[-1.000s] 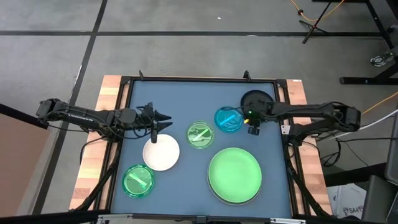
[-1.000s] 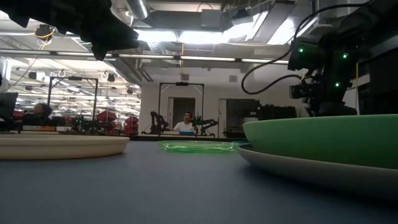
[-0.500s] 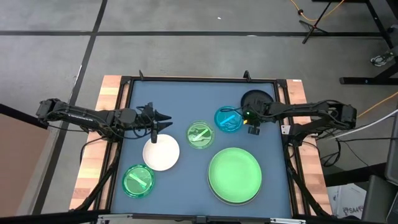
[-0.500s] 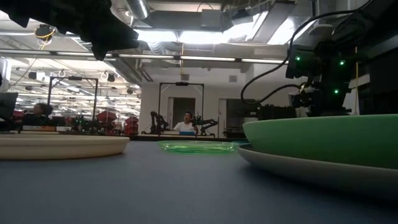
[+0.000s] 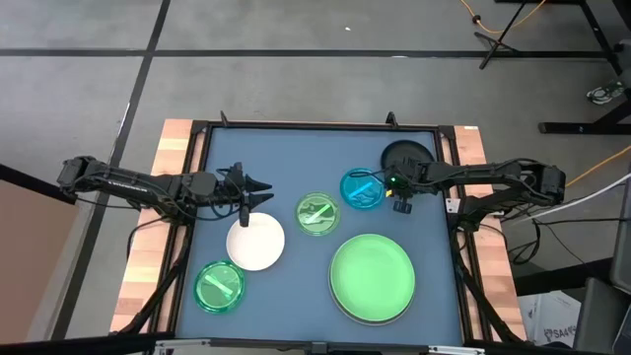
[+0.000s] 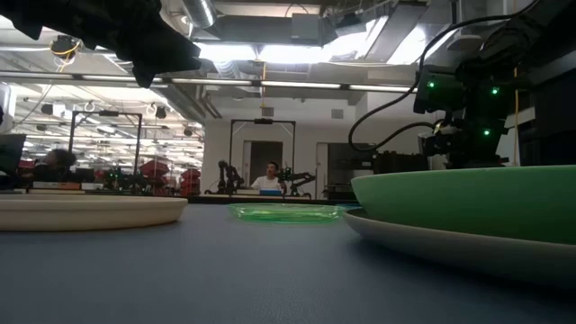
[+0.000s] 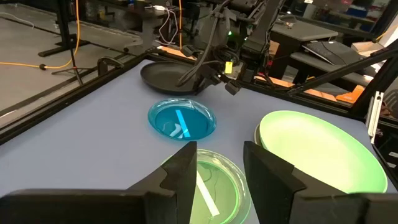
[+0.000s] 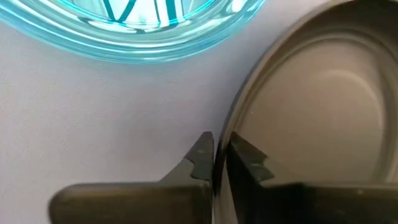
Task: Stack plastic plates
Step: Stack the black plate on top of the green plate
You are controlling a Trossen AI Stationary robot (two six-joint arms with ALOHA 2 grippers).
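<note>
The medium black plate (image 5: 406,156) lies at the table's far right, with my right gripper (image 5: 397,189) shut on its near rim. The small blue plate (image 5: 362,189) lies just left of it, and a small green plate (image 5: 316,213) near the table's middle. The white plate (image 5: 256,243) lies left of centre, and my left gripper (image 5: 258,193) hovers open above its far edge, holding nothing. A second small green plate (image 5: 218,287) sits near left. The large light green plate (image 5: 372,278) rests inside the grey plate (image 6: 423,238) near right. My right gripper pinches the black plate's rim (image 8: 221,163) on the side facing the blue plate, one fingertip (image 8: 200,155) outside the rim and the other (image 8: 247,158) inside the plate. The fingers come from above, slanting in from the table's right. The plate looks flat on the table.
A raised black frame (image 5: 202,148) borders the blue mat, with wooden table edges (image 5: 148,247) outside it. Bare mat lies along the far left. People and equipment show in the room behind the table in the low view.
My right gripper has shifted a little toward the black plate and has shut on its rim. The plates lie where they were.
</note>
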